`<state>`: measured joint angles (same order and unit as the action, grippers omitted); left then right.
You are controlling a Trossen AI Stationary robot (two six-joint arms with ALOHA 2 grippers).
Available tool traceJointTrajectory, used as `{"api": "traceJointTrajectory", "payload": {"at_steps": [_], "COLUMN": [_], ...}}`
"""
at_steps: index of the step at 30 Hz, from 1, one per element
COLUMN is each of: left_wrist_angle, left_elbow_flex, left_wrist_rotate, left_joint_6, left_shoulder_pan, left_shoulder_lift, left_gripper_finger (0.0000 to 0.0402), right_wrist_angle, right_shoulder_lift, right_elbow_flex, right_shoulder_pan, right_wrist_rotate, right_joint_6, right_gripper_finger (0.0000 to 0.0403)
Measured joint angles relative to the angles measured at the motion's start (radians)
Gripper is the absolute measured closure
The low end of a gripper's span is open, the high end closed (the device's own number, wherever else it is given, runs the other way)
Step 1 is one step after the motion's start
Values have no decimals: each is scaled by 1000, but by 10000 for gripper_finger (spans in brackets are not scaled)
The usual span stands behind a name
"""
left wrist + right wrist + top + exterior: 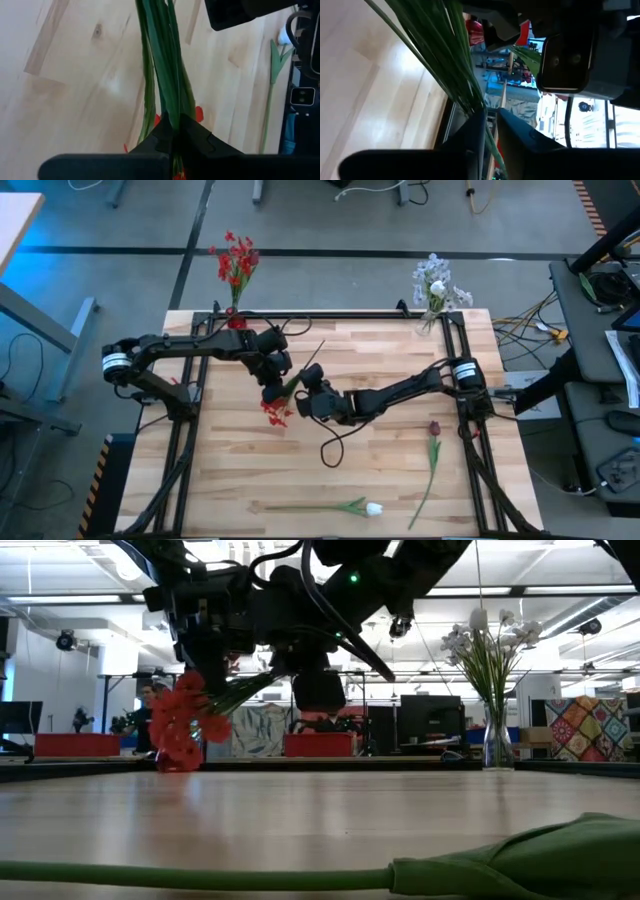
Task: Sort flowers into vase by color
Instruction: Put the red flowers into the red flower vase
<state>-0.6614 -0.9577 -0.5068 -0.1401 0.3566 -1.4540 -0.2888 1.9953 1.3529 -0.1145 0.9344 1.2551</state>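
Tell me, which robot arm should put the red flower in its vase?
Probably left. The left gripper pinches the red flower's green stems, and the red bunch's vase stands at the table's left far edge, nearer that arm.

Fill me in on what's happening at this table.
Both grippers meet mid-table on one red flower: the left gripper and right gripper are each shut on its green stem, holding it off the wood. Red flowers already stand in one vase, pale ones in another. A maroon tulip and a white tulip lie unsorted.
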Motion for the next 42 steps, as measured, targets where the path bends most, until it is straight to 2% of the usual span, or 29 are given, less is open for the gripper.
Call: {"api": "traceJointTrajectory", "payload": {"at_steps": [6,10,16,22,25,28,34,38,42], "left_wrist_angle": [15,15,8,3,6,4,1,11,17], "left_elbow_flex": [-2,-5,-4,-4,0,11,46,47,47], "left_wrist_rotate": [-1,2,26,54,76,116,138,136,133], "left_joint_6": [14,25,69,113,113,110,96,73,48], "left_shoulder_pan": [-4,-4,-5,-12,-23,-34,-36,-37,-36], "left_shoulder_lift": [2,4,28,92,133,166,188,178,159], "left_gripper_finger": [402,399,363,321,319,333,394,394,399], "right_wrist_angle": [24,58,160,186,187,196,233,227,209], "right_shoulder_lift": [-2,-6,-59,-122,-130,-130,-130,-129,-110], "right_elbow_flex": [0,0,-4,-34,-43,-43,-41,-41,-41], "right_shoulder_pan": [4,6,11,34,38,36,15,4,-2], "right_wrist_rotate": [0,-18,-177,-335,-340,-303,-248,-205,-185], "right_joint_6": [2,-55,-243,-404,-431,-453,-451,-408,-284], "right_gripper_finger": [390,394,394,394,394,390,331,273,226]}}
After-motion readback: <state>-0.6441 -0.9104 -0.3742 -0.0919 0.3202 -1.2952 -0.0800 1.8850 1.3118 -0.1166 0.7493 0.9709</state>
